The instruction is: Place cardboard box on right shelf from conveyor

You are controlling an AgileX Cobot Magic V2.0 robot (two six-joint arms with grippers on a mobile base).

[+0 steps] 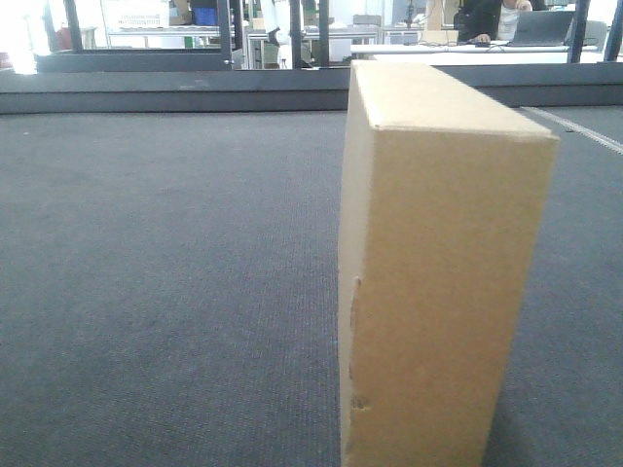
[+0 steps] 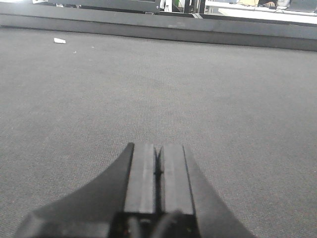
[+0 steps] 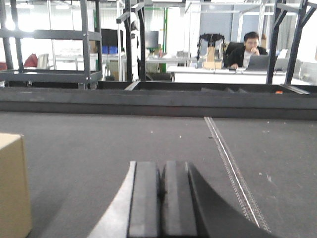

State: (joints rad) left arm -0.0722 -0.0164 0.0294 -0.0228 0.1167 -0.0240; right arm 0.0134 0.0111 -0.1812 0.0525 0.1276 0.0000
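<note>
The plain tan cardboard box (image 1: 438,282) stands upright on the dark grey conveyor (image 1: 165,282), close to the front camera and right of centre, with a scuffed dent low on its near vertical edge. Its corner (image 3: 14,191) also shows at the left edge of the right wrist view. My right gripper (image 3: 160,166) hovers low over the belt to the right of the box, shut and empty. My left gripper (image 2: 158,147) is over bare belt (image 2: 148,89), shut with nothing in it; no box shows in that view. The right shelf is out of view.
A raised dark border (image 1: 175,92) runs along the belt's far side. A stitched seam (image 3: 230,166) crosses the belt to the right of my right gripper. Dark metal racks (image 3: 49,74) and desks with a seated person (image 3: 247,49) stand beyond. A small white scrap (image 2: 59,40) lies on the belt.
</note>
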